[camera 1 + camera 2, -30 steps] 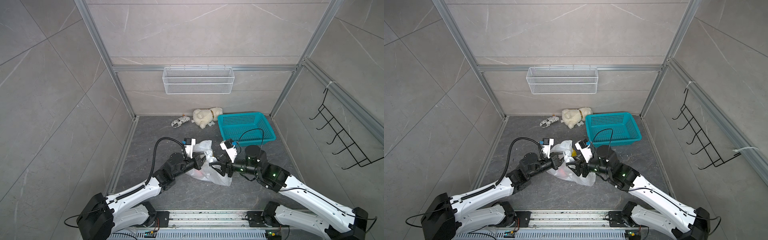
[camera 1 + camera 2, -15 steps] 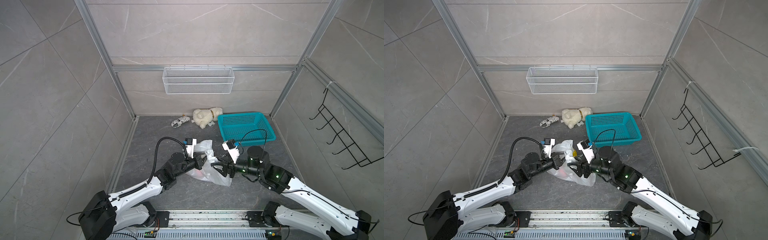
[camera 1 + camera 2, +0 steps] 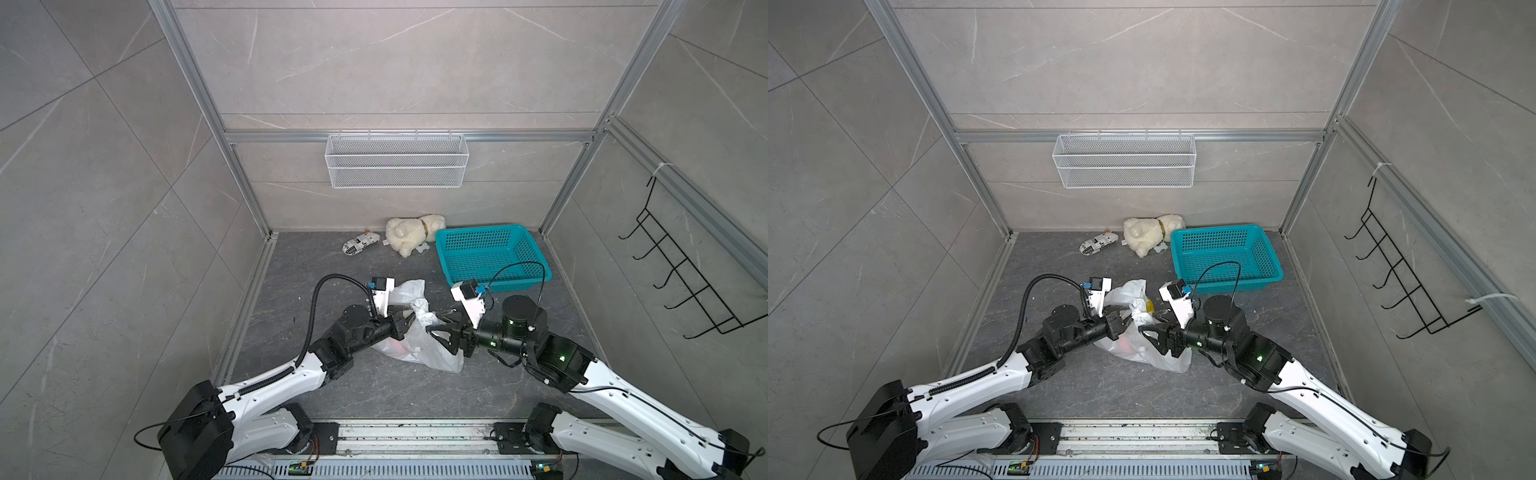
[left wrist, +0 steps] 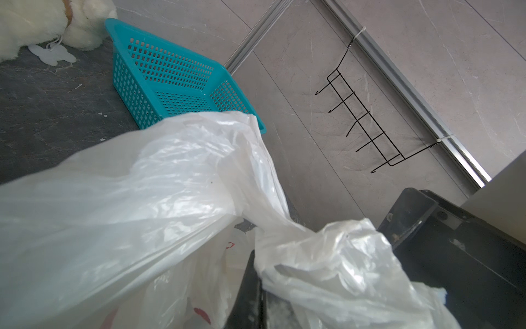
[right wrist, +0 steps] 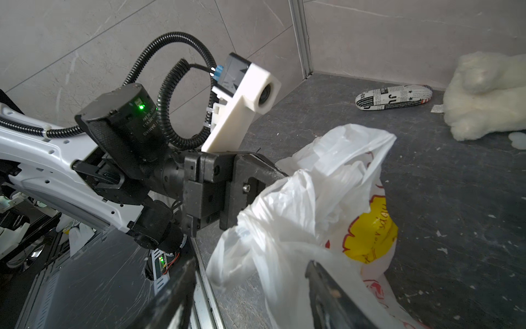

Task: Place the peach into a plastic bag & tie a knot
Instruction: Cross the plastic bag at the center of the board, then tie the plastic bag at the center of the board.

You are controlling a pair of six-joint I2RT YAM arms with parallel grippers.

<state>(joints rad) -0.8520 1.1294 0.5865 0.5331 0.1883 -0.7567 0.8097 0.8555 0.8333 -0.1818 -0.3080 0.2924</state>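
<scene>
Left gripper is fully closed, pinching a twisted strip of the bag. In the left wrist view the white film runs taut from the bag's bulk into its fingers. Right gripper has its jaws well apart, straddling the gathered neck from the right. In the right wrist view loose film hangs between its fingers, but nothing is clamped. Bag lies on the floor at near centre, between the two grippers and well clear of the basket at far right. Reddish mass shows through the film low on the bag's left side; this is judged to be the peach, already inside. No finished knot can be made out: the neck is bunched and twisted, not tied. Step in hand, as judged: Right gripper takes the second handle so the two strips can be crossed. To do this well, it should close on one gathered strip only, near the neck, not on the bag wall. Left gripper's pinch should be held firm so the film stays taut. The pull should be sideways and low, so the peach is not tipped out. Thin film is likely to slip or tear under a sharp tug, so tension should be raised gradually.
</scene>
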